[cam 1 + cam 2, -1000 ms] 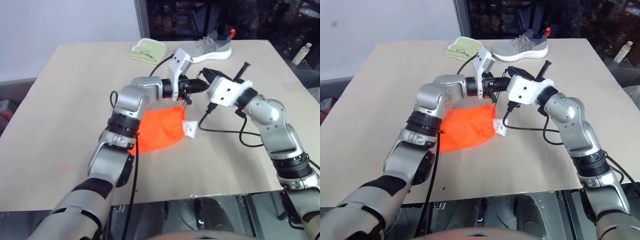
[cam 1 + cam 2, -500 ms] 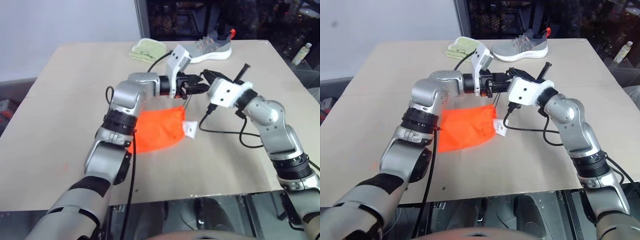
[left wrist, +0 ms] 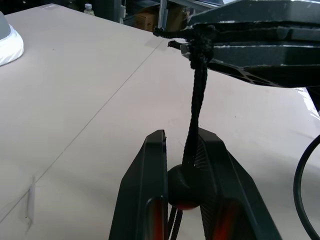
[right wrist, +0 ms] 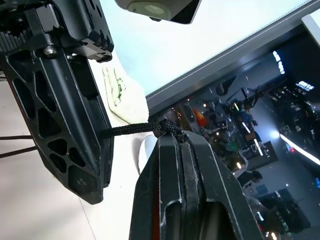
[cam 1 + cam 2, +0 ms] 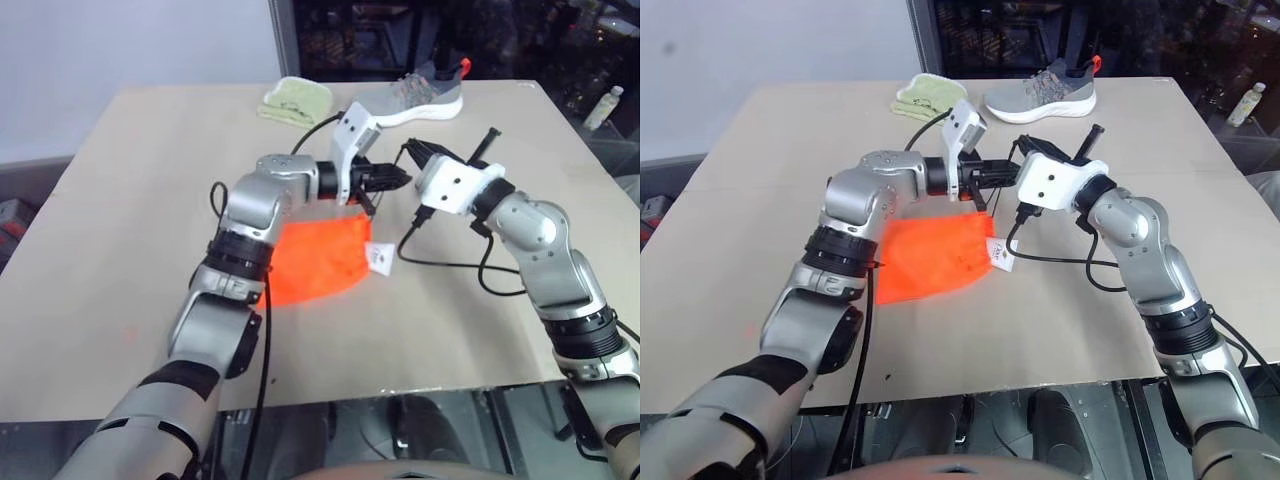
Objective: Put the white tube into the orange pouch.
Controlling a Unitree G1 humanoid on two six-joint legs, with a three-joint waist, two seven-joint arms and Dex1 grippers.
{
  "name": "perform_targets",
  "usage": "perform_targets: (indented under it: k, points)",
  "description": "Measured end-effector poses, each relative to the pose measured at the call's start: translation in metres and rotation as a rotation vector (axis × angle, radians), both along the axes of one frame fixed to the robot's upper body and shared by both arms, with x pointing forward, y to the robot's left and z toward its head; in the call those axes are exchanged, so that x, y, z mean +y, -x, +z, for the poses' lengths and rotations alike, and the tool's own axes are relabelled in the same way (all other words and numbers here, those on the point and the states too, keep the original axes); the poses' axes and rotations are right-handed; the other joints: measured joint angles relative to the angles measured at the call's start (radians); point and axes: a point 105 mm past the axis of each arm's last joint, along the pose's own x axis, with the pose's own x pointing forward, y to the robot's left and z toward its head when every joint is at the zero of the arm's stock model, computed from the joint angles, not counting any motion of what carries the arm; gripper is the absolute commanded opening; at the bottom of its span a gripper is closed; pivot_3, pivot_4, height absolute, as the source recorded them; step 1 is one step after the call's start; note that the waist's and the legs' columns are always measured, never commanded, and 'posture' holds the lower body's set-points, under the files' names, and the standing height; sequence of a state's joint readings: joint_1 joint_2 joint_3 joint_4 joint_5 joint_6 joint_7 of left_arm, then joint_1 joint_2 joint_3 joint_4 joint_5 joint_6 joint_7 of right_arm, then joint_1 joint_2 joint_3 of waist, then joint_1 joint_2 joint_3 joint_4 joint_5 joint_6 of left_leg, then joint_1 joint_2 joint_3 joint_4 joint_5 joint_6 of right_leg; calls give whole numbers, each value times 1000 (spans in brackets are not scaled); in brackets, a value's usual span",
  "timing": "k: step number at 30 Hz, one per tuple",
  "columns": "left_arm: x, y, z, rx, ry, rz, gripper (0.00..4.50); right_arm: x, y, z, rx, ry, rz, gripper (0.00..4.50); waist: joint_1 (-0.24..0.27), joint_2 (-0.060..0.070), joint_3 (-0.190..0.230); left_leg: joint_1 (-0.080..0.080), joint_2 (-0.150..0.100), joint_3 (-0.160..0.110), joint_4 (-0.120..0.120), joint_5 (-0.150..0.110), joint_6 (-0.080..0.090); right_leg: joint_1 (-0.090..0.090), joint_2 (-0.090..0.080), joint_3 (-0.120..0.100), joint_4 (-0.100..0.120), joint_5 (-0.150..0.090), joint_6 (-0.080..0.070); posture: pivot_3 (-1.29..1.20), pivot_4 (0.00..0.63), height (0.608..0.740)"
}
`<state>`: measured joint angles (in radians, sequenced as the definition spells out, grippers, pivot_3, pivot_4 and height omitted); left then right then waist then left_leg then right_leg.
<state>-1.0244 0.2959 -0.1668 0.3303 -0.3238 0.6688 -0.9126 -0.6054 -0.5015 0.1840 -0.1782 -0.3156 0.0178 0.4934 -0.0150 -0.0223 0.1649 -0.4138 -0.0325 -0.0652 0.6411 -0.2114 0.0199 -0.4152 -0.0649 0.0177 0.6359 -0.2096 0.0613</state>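
The orange pouch lies on the table below both grippers, with a small white tag at its right edge. Its thin black cord runs taut between the two grippers. My left gripper is shut on the cord's round black stopper. Just beyond it, my right gripper is shut on the cord's knotted end. The two grippers' tips nearly meet above the pouch's upper right corner. The white tube is out of view.
A grey sneaker and a folded light-green cloth lie at the table's far edge. A small pale bottle stands beyond the far right corner. A black cable loops over the table under the right arm.
The left gripper opened briefly half a second ago, a little higher, and is shut again on the cord stopper. The right arm has kept still.
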Motion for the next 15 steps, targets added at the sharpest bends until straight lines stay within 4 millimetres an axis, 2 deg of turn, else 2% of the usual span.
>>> perform_targets:
  k: [5,11,15]
  points:
    - [5,7,-7,-4,-7,-4,240,-8,-9,-2,13,-24,-50,0,-1,0,0,0,0,1,0,0,0,0,0,1,0,0,0,0,150,740]
    - [29,17,-55,110,-57,56,240,-25,-22,-4,19,-59,-145,0,-1,0,0,0,1,1,0,0,0,0,0,1,1,0,0,0,150,740]
    - [40,26,-73,128,-82,94,240,-34,-29,-3,17,-82,-194,0,2,0,0,0,1,0,0,0,0,0,-1,1,1,0,0,0,150,740]
